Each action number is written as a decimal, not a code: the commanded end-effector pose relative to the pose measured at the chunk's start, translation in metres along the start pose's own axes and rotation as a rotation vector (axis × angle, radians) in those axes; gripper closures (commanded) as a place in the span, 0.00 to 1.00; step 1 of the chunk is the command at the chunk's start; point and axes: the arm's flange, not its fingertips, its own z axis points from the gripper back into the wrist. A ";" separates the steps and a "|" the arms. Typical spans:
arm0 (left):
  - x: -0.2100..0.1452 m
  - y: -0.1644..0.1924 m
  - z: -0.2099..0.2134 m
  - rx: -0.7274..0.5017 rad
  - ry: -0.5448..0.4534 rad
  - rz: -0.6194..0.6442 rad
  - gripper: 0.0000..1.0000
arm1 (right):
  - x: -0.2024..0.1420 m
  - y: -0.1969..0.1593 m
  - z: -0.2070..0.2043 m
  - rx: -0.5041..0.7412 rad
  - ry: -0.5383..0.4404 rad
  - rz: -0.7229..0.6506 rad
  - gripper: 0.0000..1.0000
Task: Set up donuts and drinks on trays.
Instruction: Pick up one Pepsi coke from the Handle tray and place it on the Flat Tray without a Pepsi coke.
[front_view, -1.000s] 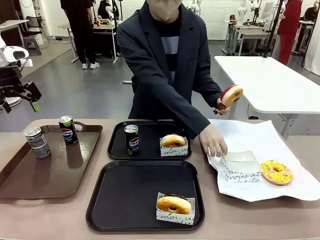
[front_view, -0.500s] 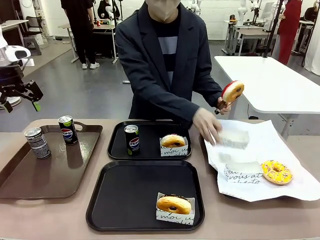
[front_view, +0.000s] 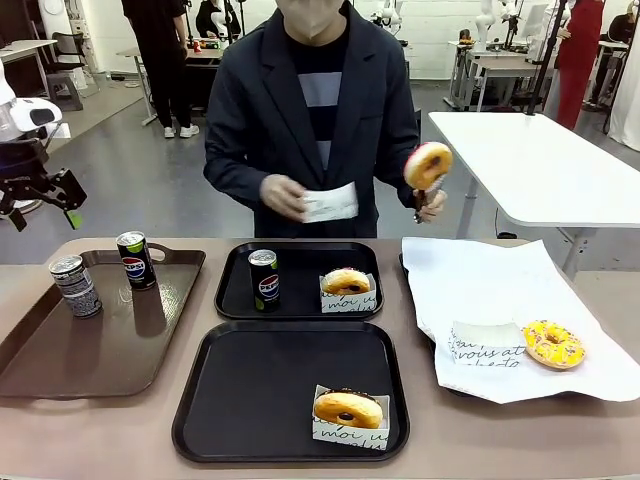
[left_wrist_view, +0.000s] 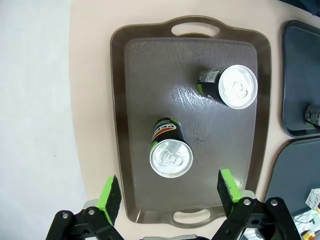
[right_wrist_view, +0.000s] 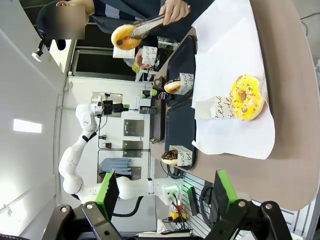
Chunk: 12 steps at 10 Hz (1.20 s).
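Two black trays lie mid-table. The near tray (front_view: 250, 400) carries a golden donut (front_view: 348, 408) in a paper sleeve. The far tray (front_view: 235, 300) holds a black Pepsi can (front_view: 264, 280) and a second sleeved donut (front_view: 346, 282). Across the table, a person grips a pink-glazed donut (front_view: 428, 164) in tongs and a white paper sleeve (front_view: 330, 203) in the other hand. My left gripper (front_view: 42, 215) hangs open above the table's left end; in its wrist view the left gripper (left_wrist_view: 170, 189) is over a can (left_wrist_view: 171, 157). The right gripper (right_wrist_view: 166, 189) is open and holds nothing.
A long brown tray (front_view: 60, 360) at the left carries a grey can (front_view: 76, 286) and a Pepsi can (front_view: 135, 260). At the right, a white paper sheet (front_view: 480, 290) bears a yellow sprinkled donut (front_view: 553, 343) and an empty sleeve (front_view: 483, 343).
The person lifted a paper sleeve off the white sheet and drew it back to the chest. The tongs with the pink donut swung left. My left gripper stayed put.
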 end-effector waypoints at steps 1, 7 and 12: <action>-0.014 0.012 -0.014 -0.016 -0.038 -0.008 0.00 | 0.001 0.000 0.001 0.018 -0.008 0.021 0.00; -0.012 -0.003 -0.057 -0.002 -0.008 -0.010 0.00 | 0.001 0.000 0.001 0.018 -0.008 0.021 0.00; -0.014 -0.009 -0.076 0.009 0.011 -0.007 0.00 | 0.001 0.000 0.001 0.018 -0.008 0.021 0.00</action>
